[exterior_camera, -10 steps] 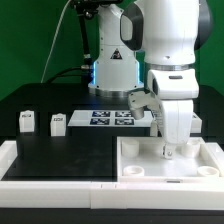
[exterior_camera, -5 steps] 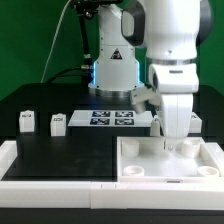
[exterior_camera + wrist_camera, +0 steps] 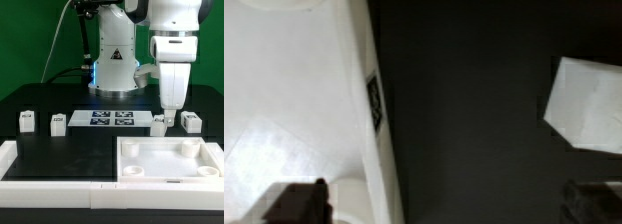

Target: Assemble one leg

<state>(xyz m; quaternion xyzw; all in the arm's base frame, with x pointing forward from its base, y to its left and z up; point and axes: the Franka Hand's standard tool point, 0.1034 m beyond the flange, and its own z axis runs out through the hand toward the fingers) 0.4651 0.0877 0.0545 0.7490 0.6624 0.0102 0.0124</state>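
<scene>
Four small white legs stand on the black table in the exterior view: two at its left (image 3: 26, 122) (image 3: 57, 123) and two at its right (image 3: 160, 124) (image 3: 190, 122). The large white tray-like part (image 3: 170, 172) lies at the front right. My gripper (image 3: 168, 106) hangs above the table behind the tray, over the two right legs, touching nothing. In the wrist view my gripper (image 3: 446, 198) is open and empty, with its dark fingertips (image 3: 295, 202) far apart. That view also shows the tray's white wall (image 3: 295, 110) and one white leg (image 3: 589, 105).
The marker board (image 3: 112, 118) lies at the back middle of the table. A white raised border (image 3: 12, 160) runs along the table's left and front edges. The robot base (image 3: 112, 60) stands behind the marker board.
My gripper has risen out of the back middle of the tray and moved back. It now hangs above the two right legs, which it partly hid before.
</scene>
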